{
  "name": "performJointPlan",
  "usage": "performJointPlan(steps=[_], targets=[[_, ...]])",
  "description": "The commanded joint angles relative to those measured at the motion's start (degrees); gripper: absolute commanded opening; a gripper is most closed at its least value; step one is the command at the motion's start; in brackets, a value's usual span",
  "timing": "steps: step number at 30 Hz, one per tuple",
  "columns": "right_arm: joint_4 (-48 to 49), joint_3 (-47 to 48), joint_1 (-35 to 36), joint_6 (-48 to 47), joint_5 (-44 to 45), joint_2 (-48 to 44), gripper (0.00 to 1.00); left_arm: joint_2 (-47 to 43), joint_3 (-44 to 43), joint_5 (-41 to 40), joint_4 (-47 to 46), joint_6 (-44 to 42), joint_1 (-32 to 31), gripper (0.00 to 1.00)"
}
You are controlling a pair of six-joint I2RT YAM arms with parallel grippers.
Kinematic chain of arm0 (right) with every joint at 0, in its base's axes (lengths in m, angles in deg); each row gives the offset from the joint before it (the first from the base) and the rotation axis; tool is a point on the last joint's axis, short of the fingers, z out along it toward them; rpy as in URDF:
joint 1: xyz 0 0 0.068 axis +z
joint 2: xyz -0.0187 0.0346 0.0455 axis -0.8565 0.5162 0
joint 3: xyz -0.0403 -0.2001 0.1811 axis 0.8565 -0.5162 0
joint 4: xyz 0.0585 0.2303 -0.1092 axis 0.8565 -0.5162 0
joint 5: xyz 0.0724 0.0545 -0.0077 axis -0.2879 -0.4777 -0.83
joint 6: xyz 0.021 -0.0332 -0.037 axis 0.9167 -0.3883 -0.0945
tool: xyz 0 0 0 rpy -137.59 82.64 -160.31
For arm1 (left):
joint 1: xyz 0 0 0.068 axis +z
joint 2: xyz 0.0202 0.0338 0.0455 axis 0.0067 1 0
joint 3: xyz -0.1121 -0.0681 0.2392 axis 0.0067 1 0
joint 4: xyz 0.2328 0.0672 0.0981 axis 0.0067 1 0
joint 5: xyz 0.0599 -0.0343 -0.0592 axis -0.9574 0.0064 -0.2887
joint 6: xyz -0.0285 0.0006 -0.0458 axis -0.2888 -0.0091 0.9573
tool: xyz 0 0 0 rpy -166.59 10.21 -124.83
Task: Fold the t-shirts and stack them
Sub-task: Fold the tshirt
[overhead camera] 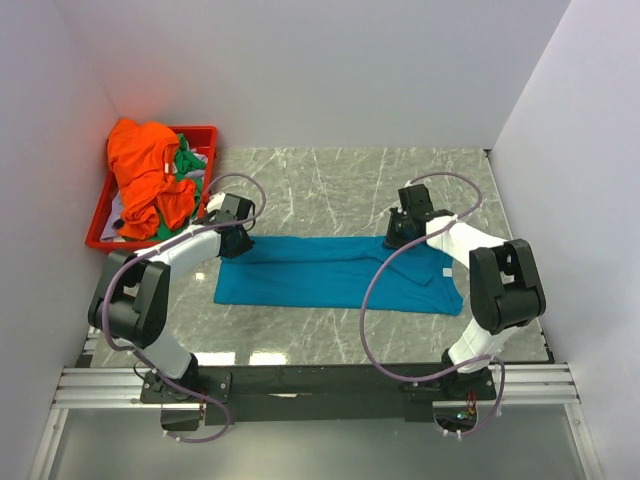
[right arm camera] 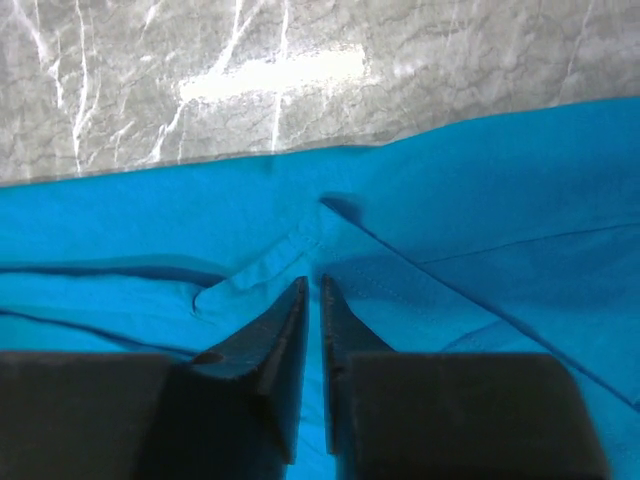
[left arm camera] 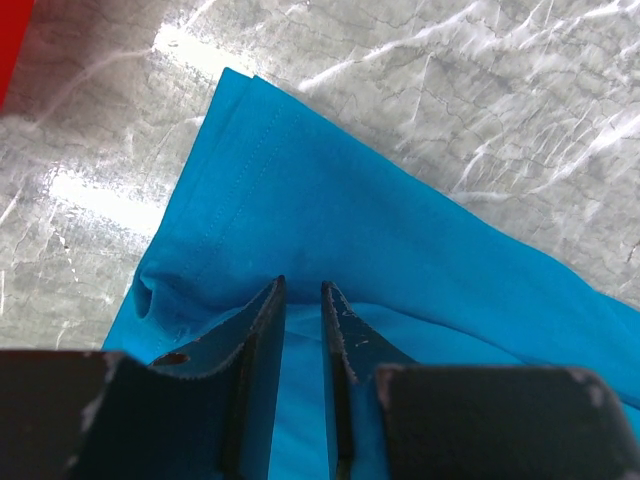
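Fingers [left arm camera: 262, 330], left and right, seemingly pinch teal t-shirt [overhead camera: 330, 278] near tray [overhead camera: 200, 130].

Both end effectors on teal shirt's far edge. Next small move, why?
Probably open the right one for a new grip while the left stays put: left end effector and right end effector look closed on the far edge of the teal t-shirt, cloth puckered at the tips, rest lying flat.

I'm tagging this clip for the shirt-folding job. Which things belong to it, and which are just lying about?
Job: teal-blue t-shirt, laid out; orange t-shirt and green t-shirt, heaped together; left hand and right hand, pinching the teal-blue t-shirt's far edge.
Just there: red tray holding the heap; marble table.
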Motion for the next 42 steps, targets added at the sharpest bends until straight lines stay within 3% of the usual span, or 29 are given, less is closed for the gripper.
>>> performJointPlan(steps=[1, 4, 7, 20, 23, 30, 35, 42], targets=[[0.3, 1.98, 0.35, -1.19, 2.3, -1.95, 0.27, -2.25, 0.05, -0.7, -0.65, -0.51, -0.01, 0.27], [-0.93, 4.09, 0.35, -2.07, 3.89, 0.24, 0.4, -2.42, 0.05, -0.61, -0.56, -0.77, -0.01, 0.27], [-0.94, 5.67, 0.35, -2.51, 3.54, 2.35, 0.46, -2.42, 0.05, -0.7, -0.56, -0.86, -0.01, 0.27], [-1.55, 9.11, 2.02, -2.78, 4.07, 8.25, 0.47, -2.25, -0.48, -0.35, -0.65, -1.04, -0.09, 0.26], [-1.55, 8.58, 2.46, -2.69, 4.16, 7.73, 0.42, -2.51, -0.21, -0.35, -0.65, -0.95, -0.01, 0.26], [-2.43, 7.26, 2.63, -2.16, 4.69, 4.04, 0.14, -2.51, 0.22, -0.26, -1.0, -0.86, -0.01, 0.26], [-3.05, 5.42, 2.63, -1.46, 4.42, -0.08, 0.06, -2.34, 0.66, -0.09, -1.44, -0.77, -0.01, 0.26], [-2.87, 1.47, 2.55, -0.93, 3.63, -5.36, 0.04, -2.34, 1.02, 0.0, -1.88, -0.51, -0.01, 0.27]])
